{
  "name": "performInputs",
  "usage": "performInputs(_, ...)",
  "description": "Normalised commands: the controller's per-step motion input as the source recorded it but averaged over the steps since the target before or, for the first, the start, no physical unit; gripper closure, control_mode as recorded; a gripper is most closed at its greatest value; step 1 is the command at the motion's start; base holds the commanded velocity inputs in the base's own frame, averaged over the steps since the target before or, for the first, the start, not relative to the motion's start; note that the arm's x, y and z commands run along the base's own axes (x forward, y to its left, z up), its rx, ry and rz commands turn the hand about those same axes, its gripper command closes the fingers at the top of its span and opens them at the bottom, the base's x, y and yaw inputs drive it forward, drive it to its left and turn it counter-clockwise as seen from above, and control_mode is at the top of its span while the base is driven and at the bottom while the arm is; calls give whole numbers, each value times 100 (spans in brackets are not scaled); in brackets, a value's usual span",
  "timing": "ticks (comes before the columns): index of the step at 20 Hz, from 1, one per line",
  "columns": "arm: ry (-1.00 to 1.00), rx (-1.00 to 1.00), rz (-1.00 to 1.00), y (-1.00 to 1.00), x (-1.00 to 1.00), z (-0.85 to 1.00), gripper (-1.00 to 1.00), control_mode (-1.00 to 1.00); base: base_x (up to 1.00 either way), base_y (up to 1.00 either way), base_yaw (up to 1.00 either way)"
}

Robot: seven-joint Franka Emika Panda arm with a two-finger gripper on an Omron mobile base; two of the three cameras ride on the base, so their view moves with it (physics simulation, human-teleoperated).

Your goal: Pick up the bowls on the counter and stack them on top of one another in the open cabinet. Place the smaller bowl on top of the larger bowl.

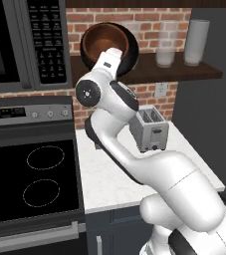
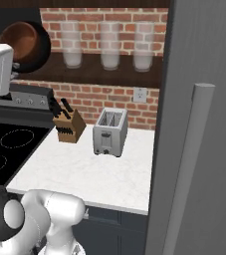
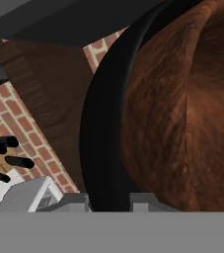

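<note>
The smaller bowl (image 1: 100, 44), glossy reddish-brown, sits nested inside the larger bowl (image 1: 131, 54), matte black. Both are tipped up on edge with their hollows facing the base, at the left end of the open cabinet (image 1: 184, 72), just right of the microwave. In the hand view, my gripper (image 3: 109, 202) has one fingertip on each side of the larger bowl's black rim (image 3: 103, 123), so it looks shut on it. The smaller bowl (image 3: 182, 108) takes up the right of that view. From the right, the smaller bowl (image 2: 19, 41) and larger bowl (image 2: 43, 47) hang above the white counter (image 2: 84, 174).
A toaster (image 1: 152, 129) and a knife block (image 2: 67, 124) stand on the counter below the shelf. Glass jars (image 2: 109, 47) line the shelf to the right of the bowls. The microwave (image 1: 15, 40) and black stovetop (image 1: 30, 174) are at left. A tall grey panel (image 2: 204, 124) closes the right.
</note>
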Motion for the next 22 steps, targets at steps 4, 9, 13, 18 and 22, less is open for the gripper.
performInputs(4,13,0,0,0,36,-11,100,-100,0,0,0)
performInputs(9,12,0,0,6,45,-4,100,-100,0,0,0)
performInputs(13,13,0,0,16,49,-2,100,-100,0,0,0)
performInputs(18,12,0,0,10,55,-5,100,-100,0,0,0)
performInputs(22,9,0,0,8,52,-4,100,-100,0,0,0)
